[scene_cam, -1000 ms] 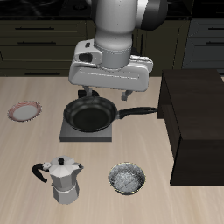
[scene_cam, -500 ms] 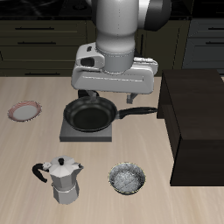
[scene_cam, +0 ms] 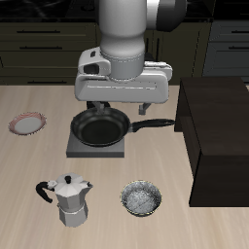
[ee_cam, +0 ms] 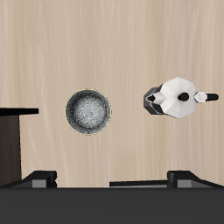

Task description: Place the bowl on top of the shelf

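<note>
The small grey-white speckled bowl point(scene_cam: 142, 198) sits upright on the table near its front edge, next to the dark brown shelf point(scene_cam: 219, 136). It also shows in the wrist view point(ee_cam: 88, 112), with the shelf's edge point(ee_cam: 13, 140) beside it. My gripper point(scene_cam: 118, 105) hangs high over the frying pan, farther back than the bowl and well above it. Its fingers point(ee_cam: 39, 179) are spread wide and hold nothing.
A black frying pan point(scene_cam: 100, 126) sits on a square grey-black burner plate point(scene_cam: 97, 148), its handle pointing toward the shelf. A silver moka pot point(scene_cam: 68, 199) stands beside the bowl and also shows in the wrist view point(ee_cam: 179, 96). A pink-rimmed plate point(scene_cam: 27, 124) lies at the far side.
The hand has levelled out and shifted slightly sideways above the pan. The bowl and the other objects have not moved.
</note>
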You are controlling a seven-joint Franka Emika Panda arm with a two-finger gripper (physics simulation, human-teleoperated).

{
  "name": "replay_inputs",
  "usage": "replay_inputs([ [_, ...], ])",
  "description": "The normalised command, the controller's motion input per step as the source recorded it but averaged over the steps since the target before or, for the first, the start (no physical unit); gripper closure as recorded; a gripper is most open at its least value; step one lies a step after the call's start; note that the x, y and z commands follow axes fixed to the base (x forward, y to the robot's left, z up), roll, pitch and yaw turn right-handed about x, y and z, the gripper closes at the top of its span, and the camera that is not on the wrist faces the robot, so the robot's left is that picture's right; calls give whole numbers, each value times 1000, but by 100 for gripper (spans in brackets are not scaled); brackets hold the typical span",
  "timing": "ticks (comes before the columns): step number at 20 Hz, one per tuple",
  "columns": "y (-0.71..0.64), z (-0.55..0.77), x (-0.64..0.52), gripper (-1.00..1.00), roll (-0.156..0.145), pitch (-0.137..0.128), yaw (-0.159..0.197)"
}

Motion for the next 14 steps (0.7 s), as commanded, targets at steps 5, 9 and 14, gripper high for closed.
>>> replay_inputs([
  [5,-86,75,149,-100,-7,-13,-13],
  [9,-67,51,187,-100,3,-10,5],
  [14,5,-34,98,-100,23,3,12],
])
